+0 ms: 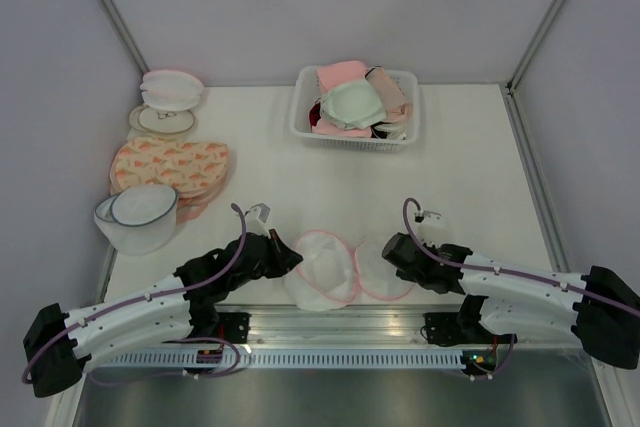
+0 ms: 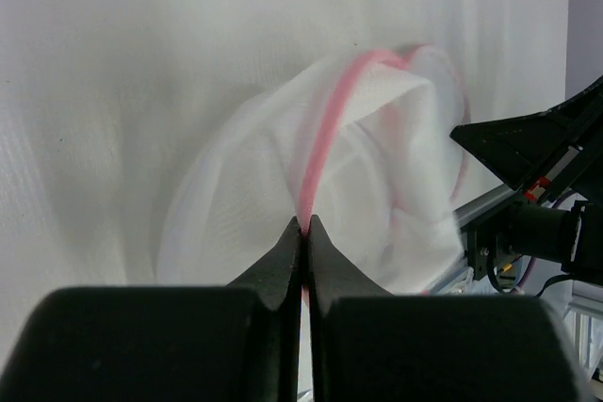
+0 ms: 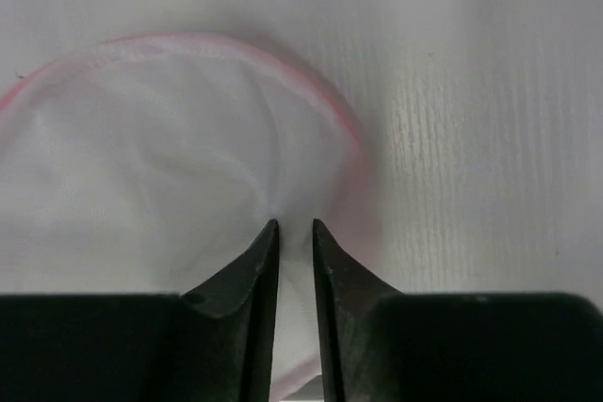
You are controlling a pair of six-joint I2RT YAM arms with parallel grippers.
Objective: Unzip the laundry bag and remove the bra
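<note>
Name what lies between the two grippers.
The laundry bag, lying as two pink-rimmed halves, fills the stretch between the left gripper and the right gripper. The top external view shows this.

White table (image 1: 470,177). Far centre: white slotted basket (image 1: 300,127). Far left corner: pink-rimmed round bags (image 1: 170,87) stacked, beige disc (image 1: 158,120) just beside. Left side: flat orange-patterned bags (image 1: 170,165); nearer, blue-rimmed mesh dome (image 1: 140,217) touching them. Near edge, centre: laundry bag (image 1: 322,272), open, two halves side by side, right half flat on table.
</note>
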